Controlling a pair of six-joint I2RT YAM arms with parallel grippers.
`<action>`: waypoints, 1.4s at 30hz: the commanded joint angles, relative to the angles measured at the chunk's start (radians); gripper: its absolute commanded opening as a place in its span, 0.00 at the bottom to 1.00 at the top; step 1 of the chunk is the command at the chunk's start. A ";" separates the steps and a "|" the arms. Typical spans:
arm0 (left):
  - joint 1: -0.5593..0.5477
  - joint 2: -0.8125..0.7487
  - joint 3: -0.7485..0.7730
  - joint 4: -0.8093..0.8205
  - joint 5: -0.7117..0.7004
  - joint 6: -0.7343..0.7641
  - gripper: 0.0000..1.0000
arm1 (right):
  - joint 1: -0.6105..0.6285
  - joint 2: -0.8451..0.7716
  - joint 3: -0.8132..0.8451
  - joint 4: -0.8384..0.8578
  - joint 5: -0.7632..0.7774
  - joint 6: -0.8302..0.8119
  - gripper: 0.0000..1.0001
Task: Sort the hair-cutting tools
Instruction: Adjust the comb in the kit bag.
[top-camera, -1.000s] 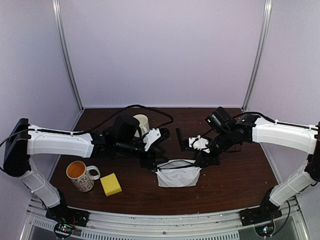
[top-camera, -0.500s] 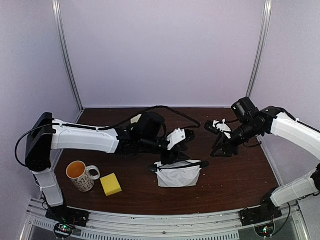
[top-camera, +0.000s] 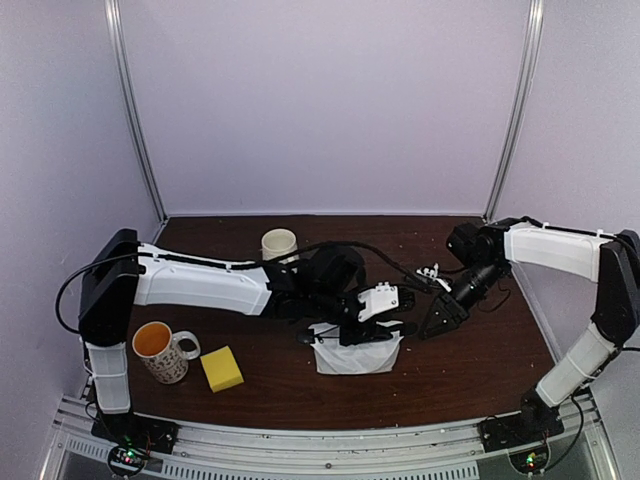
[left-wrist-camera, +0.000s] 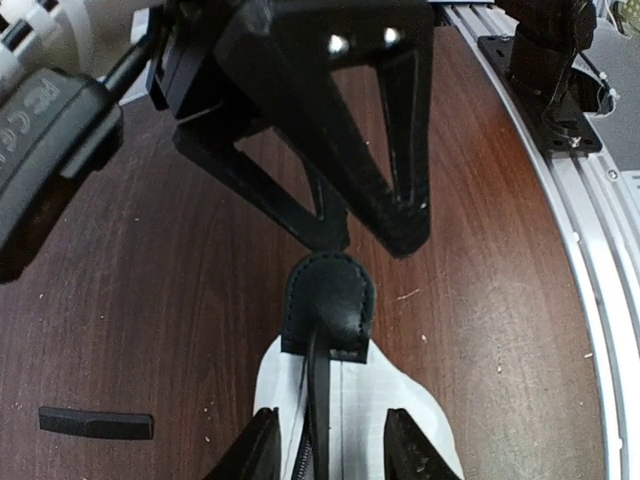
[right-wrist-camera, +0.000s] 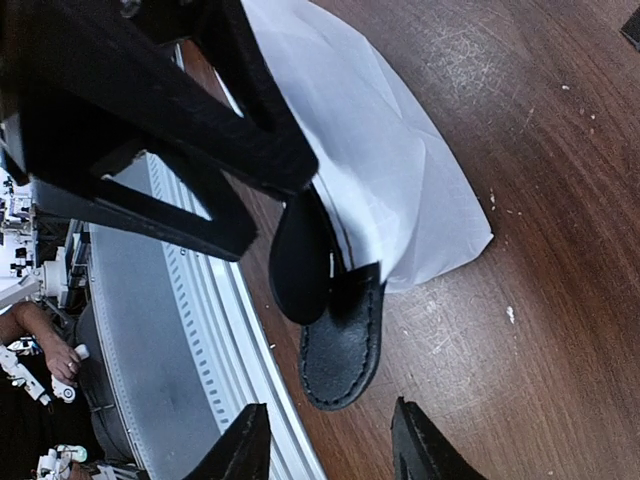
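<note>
The white zip pouch (top-camera: 352, 356) lies at mid-table with black leather tabs at its ends. My left gripper (top-camera: 376, 318) is open over its top edge; in the left wrist view its fingertips (left-wrist-camera: 262, 452) straddle the zip line just short of the end tab (left-wrist-camera: 330, 305). My right gripper (top-camera: 434, 322) is open and empty beside the pouch's right end; in the right wrist view (right-wrist-camera: 332, 452) it hangs near the tab (right-wrist-camera: 342, 345). One black comb (left-wrist-camera: 96, 423) lies on the table beside the pouch. The scissors and the clipper are not in view.
A patterned mug (top-camera: 163, 350) and the yellow sponge block (top-camera: 222, 368) sit at the front left. A cream cup (top-camera: 280, 243) stands at the back. The table's metal front rail (right-wrist-camera: 150, 330) runs in front of the pouch.
My left arm has reached further right, over the pouch. My right gripper swung away to the right, then came down beside the pouch's right end.
</note>
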 joint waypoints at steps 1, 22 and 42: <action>0.005 0.028 0.049 -0.003 -0.025 0.008 0.36 | -0.020 0.018 0.034 -0.016 -0.088 -0.004 0.42; 0.008 0.076 0.124 -0.075 -0.027 -0.036 0.04 | -0.038 0.137 0.100 -0.076 -0.171 -0.051 0.05; 0.010 0.047 0.110 -0.227 -0.086 0.013 0.00 | -0.101 0.169 0.137 -0.253 -0.281 -0.220 0.00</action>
